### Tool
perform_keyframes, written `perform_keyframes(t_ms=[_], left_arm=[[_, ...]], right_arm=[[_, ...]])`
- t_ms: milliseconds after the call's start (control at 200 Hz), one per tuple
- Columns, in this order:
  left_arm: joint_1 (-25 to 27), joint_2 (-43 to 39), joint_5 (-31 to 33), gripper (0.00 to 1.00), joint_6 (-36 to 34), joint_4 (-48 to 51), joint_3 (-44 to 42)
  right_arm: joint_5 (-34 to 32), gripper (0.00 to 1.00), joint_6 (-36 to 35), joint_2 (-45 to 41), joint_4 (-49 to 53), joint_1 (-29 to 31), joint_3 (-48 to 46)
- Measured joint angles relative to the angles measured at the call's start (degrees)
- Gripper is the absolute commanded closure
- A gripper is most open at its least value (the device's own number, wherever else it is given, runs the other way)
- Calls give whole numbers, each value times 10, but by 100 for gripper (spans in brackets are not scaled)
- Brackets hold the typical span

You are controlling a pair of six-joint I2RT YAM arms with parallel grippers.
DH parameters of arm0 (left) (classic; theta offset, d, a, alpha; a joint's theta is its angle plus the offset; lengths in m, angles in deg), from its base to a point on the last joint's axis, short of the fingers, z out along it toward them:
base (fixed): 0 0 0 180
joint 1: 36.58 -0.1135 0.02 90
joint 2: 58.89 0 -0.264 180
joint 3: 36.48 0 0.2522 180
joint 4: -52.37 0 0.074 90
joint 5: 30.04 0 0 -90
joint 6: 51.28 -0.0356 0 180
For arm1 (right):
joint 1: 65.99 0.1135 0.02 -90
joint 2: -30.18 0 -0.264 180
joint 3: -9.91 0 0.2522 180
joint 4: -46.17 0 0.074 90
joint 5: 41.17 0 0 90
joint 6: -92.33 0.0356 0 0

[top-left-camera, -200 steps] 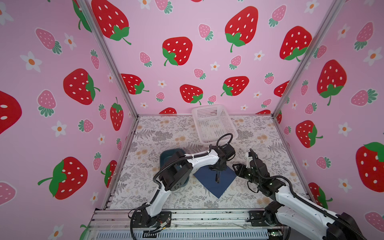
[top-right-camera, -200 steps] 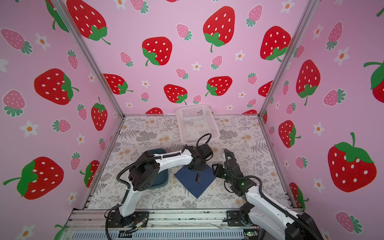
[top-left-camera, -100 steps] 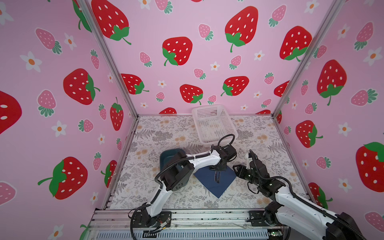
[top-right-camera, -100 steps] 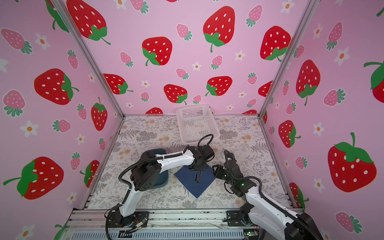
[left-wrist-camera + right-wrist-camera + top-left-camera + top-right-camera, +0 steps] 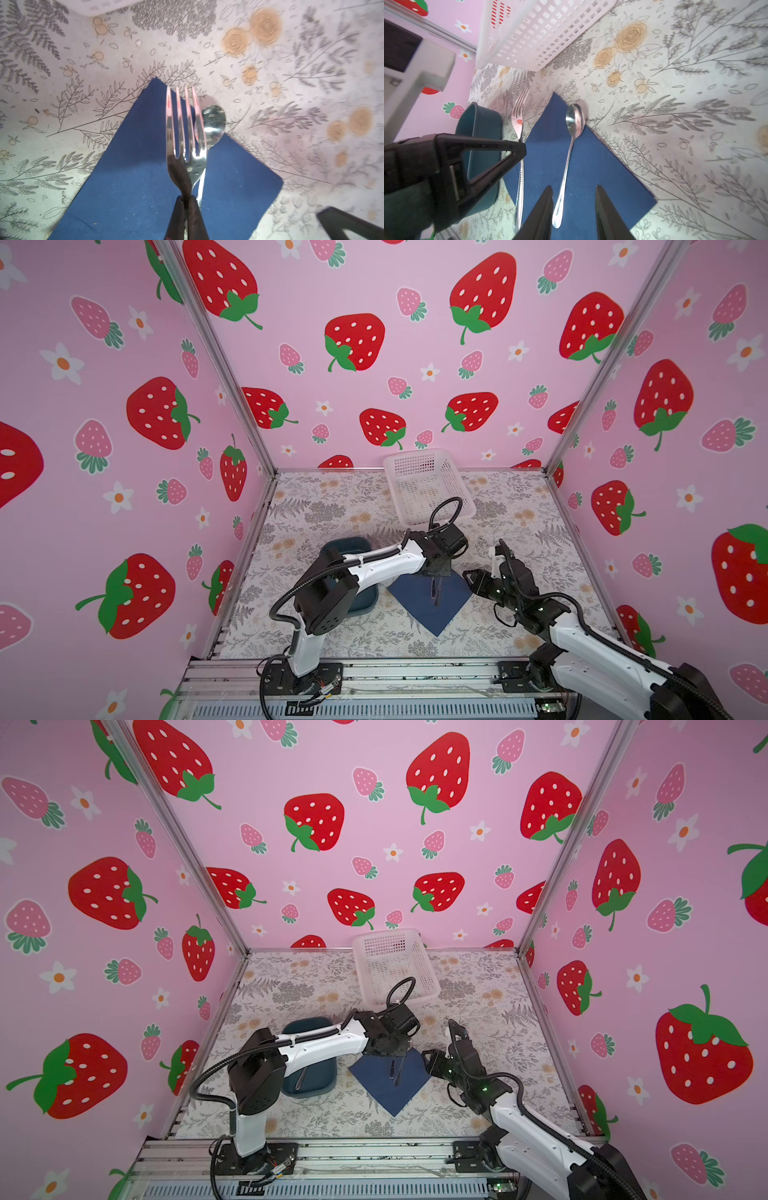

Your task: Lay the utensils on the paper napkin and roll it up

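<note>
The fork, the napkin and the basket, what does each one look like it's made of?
Fork: polished metal, likely steel; mirror-like reflections.
Napkin: thin matte navy paper, probably; flat, no sheen.
Basket: white moulded plastic; regular grid holes.

A white perforated plastic basket (image 5: 453,479) stands at the back of a table covered by a pale cloth (image 5: 332,506) printed with grey ferns and tan flowers. Just behind the basket rises a pink wall (image 5: 374,364) patterned with red strawberries. In both top views a teal rounded rectangular tray (image 5: 308,1021) sits nearer the front than the basket and to its left, well apart from it. A grooved aluminium rail (image 5: 415,674) runs along the front edge, farthest from the basket.
</note>
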Motion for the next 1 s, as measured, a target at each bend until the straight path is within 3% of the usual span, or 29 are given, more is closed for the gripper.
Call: perform_keyframes(t_ms=[360,630,850,1000], left_arm=[[-58,-157,-141,100,42,-171,-177],[-77,-193,-188,100,69,-238,-200],[-78,-196,-196,100,82,-265,-205],[-80,-200,-190,100,87,-276,-216]], right_arm=[[205,59,-8,62,-185,-2,-7],[325,58,17,141,-285,-2,9],[348,87,20,173,-291,-1,32],[313,97,7,170,-226,-1,46]])
